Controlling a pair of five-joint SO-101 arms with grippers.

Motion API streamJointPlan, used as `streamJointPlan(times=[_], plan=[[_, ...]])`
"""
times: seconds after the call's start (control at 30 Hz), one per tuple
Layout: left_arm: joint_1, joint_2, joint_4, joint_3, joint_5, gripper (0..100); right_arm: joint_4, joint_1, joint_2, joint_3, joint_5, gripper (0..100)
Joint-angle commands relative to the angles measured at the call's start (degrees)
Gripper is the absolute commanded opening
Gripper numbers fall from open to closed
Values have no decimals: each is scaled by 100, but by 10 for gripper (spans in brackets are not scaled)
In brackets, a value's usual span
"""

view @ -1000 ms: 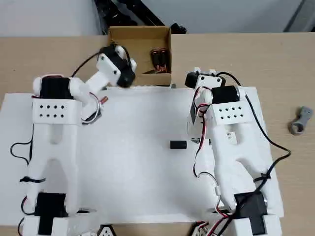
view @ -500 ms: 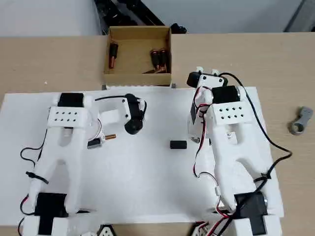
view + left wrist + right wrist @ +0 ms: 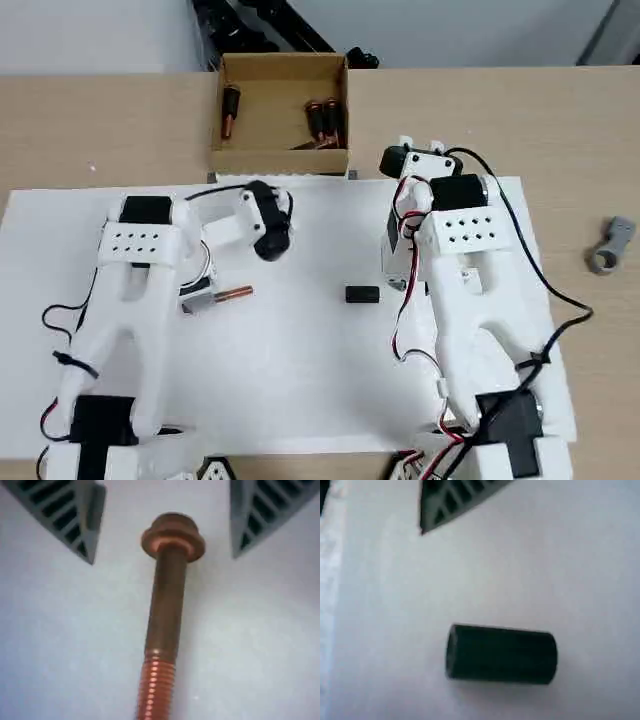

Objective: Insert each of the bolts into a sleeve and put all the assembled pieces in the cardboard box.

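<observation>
A copper bolt (image 3: 234, 292) lies on the white foam board (image 3: 300, 380). My left gripper (image 3: 164, 557) is open, with the bolt's head (image 3: 172, 534) lying between its two fingers (image 3: 70, 520) and neither one touching it. A black sleeve (image 3: 362, 294) lies on its side mid-board. My right gripper (image 3: 370, 520) hovers open just beside the sleeve (image 3: 500, 652). The cardboard box (image 3: 283, 158) at the back holds assembled pieces, one at its left wall (image 3: 230, 112) and others at its right (image 3: 322, 120).
A grey plastic part (image 3: 612, 245) lies on the wooden table at the far right, off the board. Dark cables and gear (image 3: 250, 25) sit behind the box. Both arm bases stand at the board's front edge.
The left arm swung back from over the box, where an assembled piece now lies at the left wall. It came down over the bolt on the board. The right arm kept still.
</observation>
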State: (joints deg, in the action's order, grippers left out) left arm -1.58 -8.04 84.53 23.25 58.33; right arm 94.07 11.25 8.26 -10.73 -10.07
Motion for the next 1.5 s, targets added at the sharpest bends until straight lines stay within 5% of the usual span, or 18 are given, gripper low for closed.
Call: streamJointPlan(times=[0.0,0.23,0.6,0.83,1.07,1.27,1.47], plan=[[-9,-220,501,-382,-1090,163,-40,-4,268,44,-62,122],[-35,-167,1222,-769,-4791,164,-75,-4,259,53,-62,122],[18,-167,1134,-699,-7947,190,-699,470,224,26,-62,122],[18,-97,1116,-576,-8352,249,-840,497,215,26,-62,122],[-26,1714,1354,-796,-8352,246,-831,488,215,26,-62,122],[-35,2549,1556,-1218,-8343,110,-804,488,215,26,-62,122],[-53,2549,1275,-1578,-8325,86,-796,488,215,18,-62,122]])
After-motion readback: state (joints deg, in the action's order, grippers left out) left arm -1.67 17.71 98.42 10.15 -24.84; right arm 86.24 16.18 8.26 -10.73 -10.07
